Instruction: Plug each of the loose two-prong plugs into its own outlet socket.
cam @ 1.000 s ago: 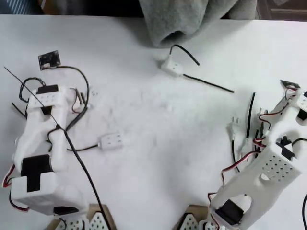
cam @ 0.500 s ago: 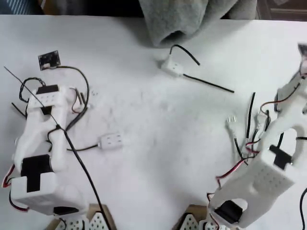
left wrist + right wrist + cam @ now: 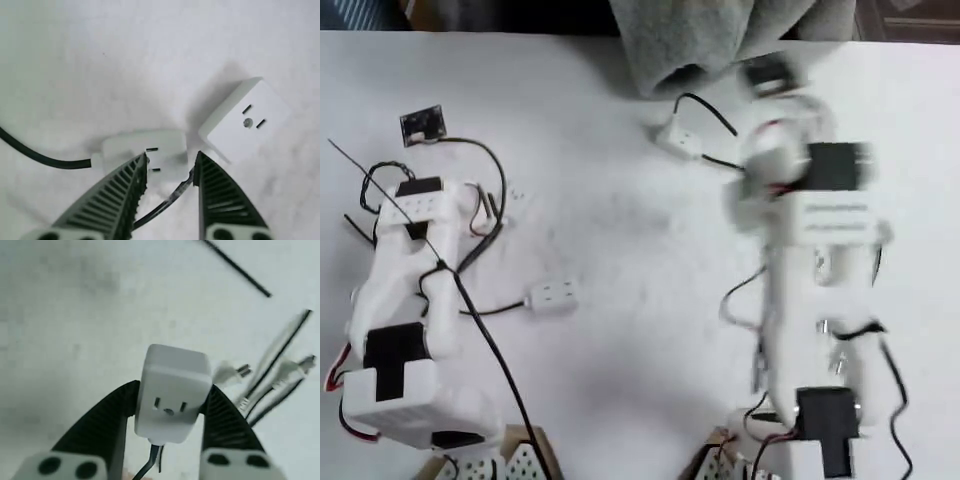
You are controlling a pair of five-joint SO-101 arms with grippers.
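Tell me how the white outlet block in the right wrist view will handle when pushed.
The outlet block looks boxy and rigid, so it should probably slide, not roll. Its smooth white faces may be slippery. The black cord trailing from it is likely floppy and could drag or twist it.

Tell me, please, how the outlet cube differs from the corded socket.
The outlet cube shows two slots and a round hole; the corded socket only two slots. The cube lies beyond the right pincer, with no cord visible; the corded socket sits at the gripper's tips, trailing a black cord. Both are white.
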